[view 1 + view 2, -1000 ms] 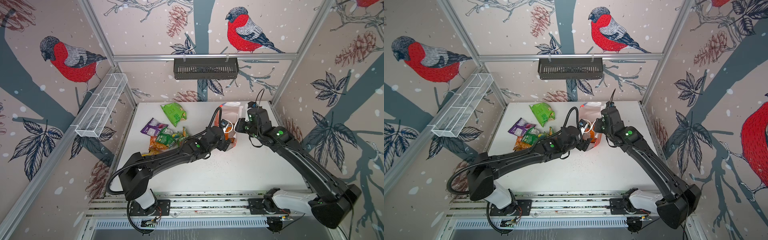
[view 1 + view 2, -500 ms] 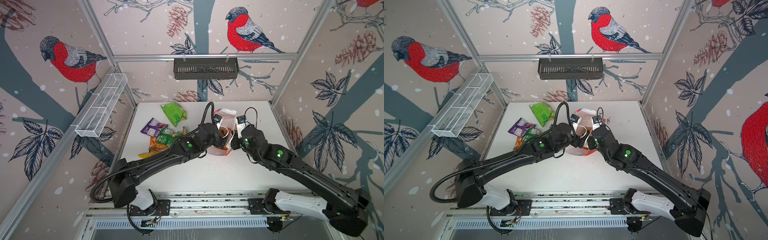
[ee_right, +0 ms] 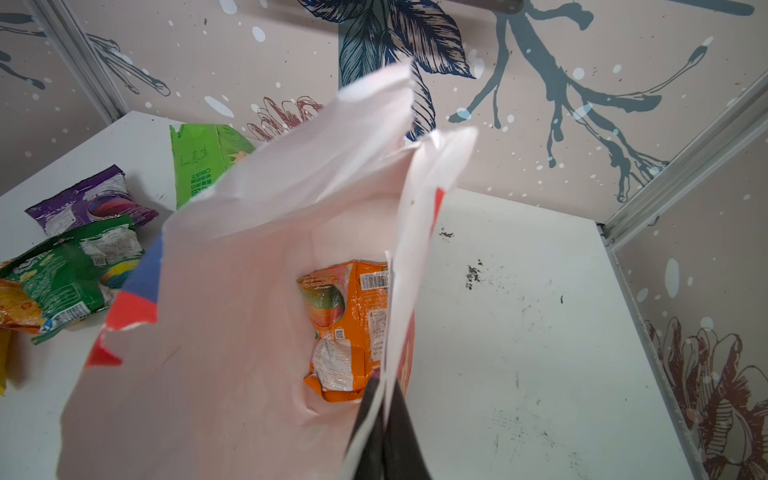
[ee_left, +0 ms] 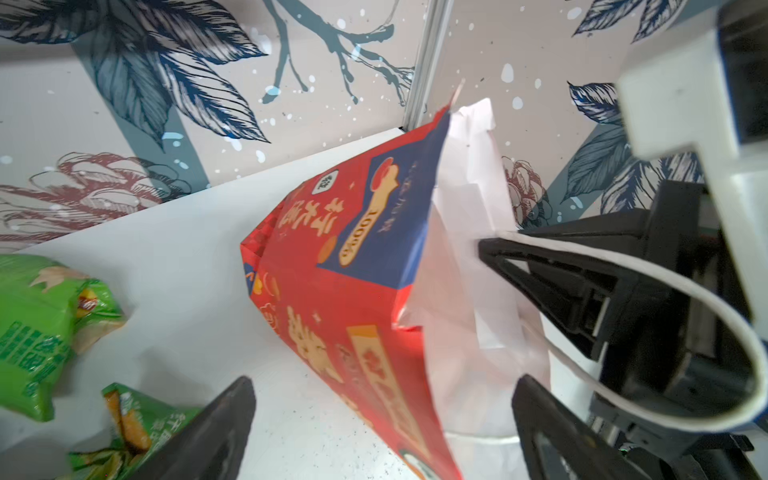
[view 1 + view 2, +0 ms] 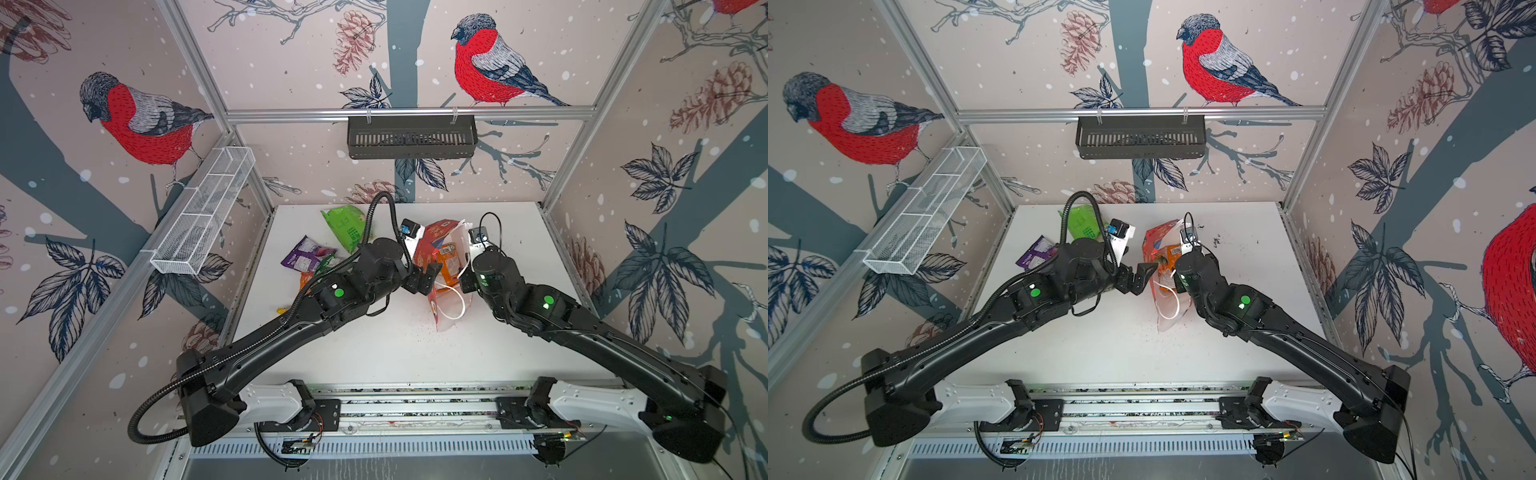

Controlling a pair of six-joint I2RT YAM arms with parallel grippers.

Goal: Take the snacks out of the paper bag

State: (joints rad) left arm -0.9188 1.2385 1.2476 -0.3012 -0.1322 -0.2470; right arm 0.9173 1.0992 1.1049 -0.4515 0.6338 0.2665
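Note:
The red paper bag (image 5: pixel 436 245) leans on the white table, its white inside showing in the right wrist view (image 3: pixel 232 316). One orange snack packet (image 3: pixel 349 324) lies inside it. My right gripper (image 3: pixel 384 415) is shut on the bag's side wall near the rim; in both top views it sits right of the bag (image 5: pixel 464 279). My left gripper (image 4: pixel 382 436) is open, and the bag's red wall (image 4: pixel 345 291) runs between its fingers without being touched. Green (image 5: pixel 345 224), purple (image 5: pixel 305 257) and orange (image 5: pixel 305 282) packets lie on the table to the left of the bag.
A white wire basket (image 5: pixel 203 216) hangs on the left wall and a black basket (image 5: pixel 411 137) on the back wall. The bag's white cord handle (image 4: pixel 706 316) loops over my right gripper. Dark crumbs (image 3: pixel 473 274) dot the table right of the bag.
My right gripper has drawn the bag's rim toward the front and left, and the bag has tilted. My left arm has shifted left with it, and its jaws have opened slightly wider.

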